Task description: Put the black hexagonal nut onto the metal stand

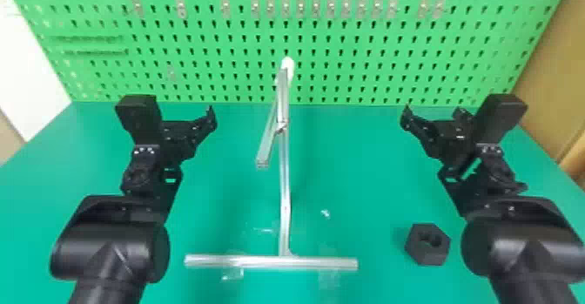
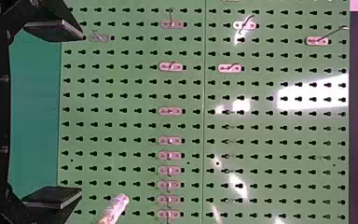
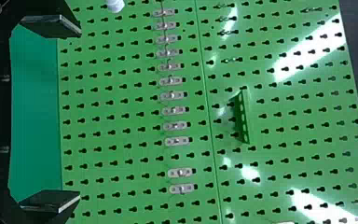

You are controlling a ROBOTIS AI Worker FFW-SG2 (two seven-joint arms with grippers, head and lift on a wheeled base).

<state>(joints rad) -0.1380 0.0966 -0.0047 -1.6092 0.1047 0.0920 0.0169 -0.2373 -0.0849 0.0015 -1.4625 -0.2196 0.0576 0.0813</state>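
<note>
The black hexagonal nut (image 1: 426, 247) lies on the green table at the right, hole facing up, beside the right forearm. In the middle rises the metal stand (image 1: 284, 185), a silver post on a crossbar base, with a slanted arm and a white tip. My left gripper (image 1: 209, 118) is held left of the post; in its wrist view the left gripper (image 2: 79, 114) has its fingers wide apart, nothing between. To the right of the post is my right gripper (image 1: 433, 115), above the table and beyond the nut; the right gripper (image 3: 78, 114) in its wrist view is likewise open and holds nothing.
A green pegboard (image 1: 209, 42) with metal hooks stands along the table's back edge. Clear tape pieces (image 1: 235, 272) lie by the stand's base. A brown surface (image 1: 553, 68) borders the right side of the table (image 1: 365, 172).
</note>
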